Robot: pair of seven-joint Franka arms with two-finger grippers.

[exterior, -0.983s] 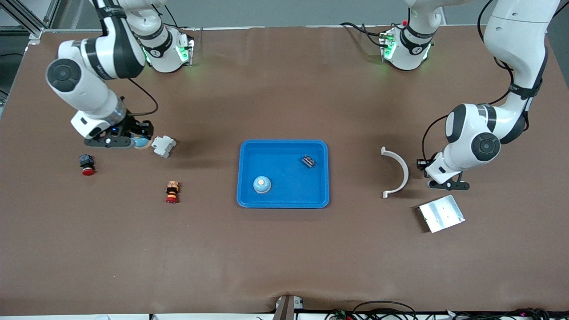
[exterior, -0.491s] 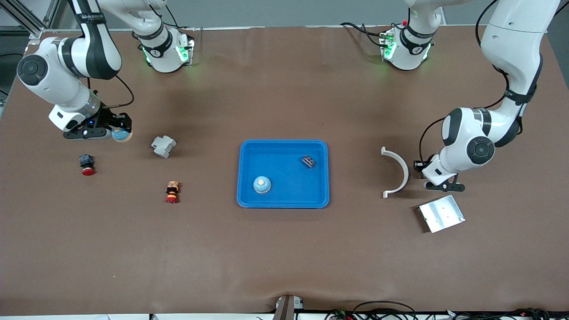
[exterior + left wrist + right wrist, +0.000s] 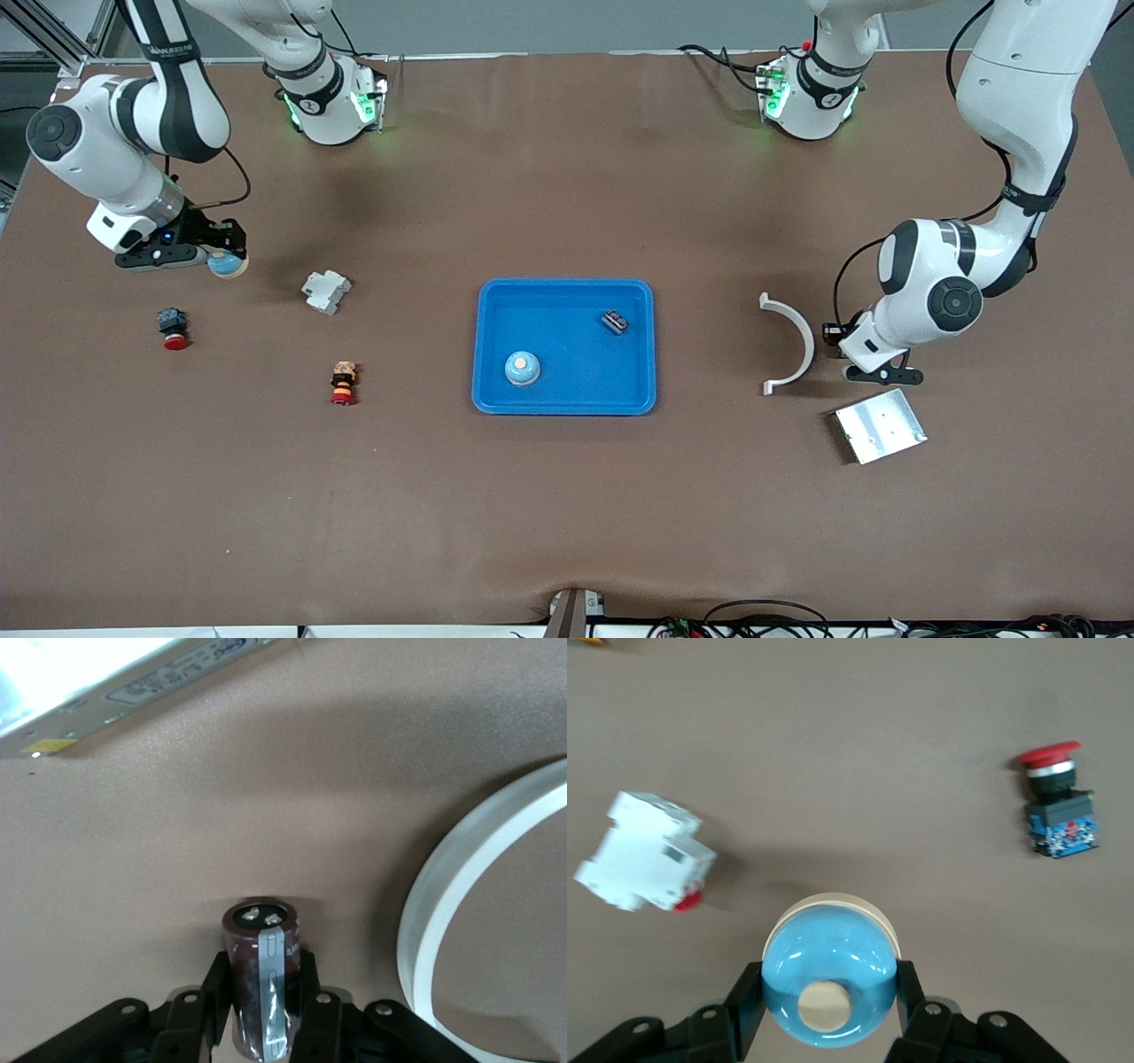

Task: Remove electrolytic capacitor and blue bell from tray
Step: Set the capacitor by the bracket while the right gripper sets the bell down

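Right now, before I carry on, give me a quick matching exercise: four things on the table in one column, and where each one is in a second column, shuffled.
Things:
1. capacitor
2. blue bell
3. second blue bell
4. metal plate

Places:
A. in the blue tray
B. held in the left claw
C. on the table near the white curved piece
D. held in the right claw

Pairs: 1-B, 2-D, 3-A, 4-C

two bells, two capacitors, two red pushbuttons, one tray.
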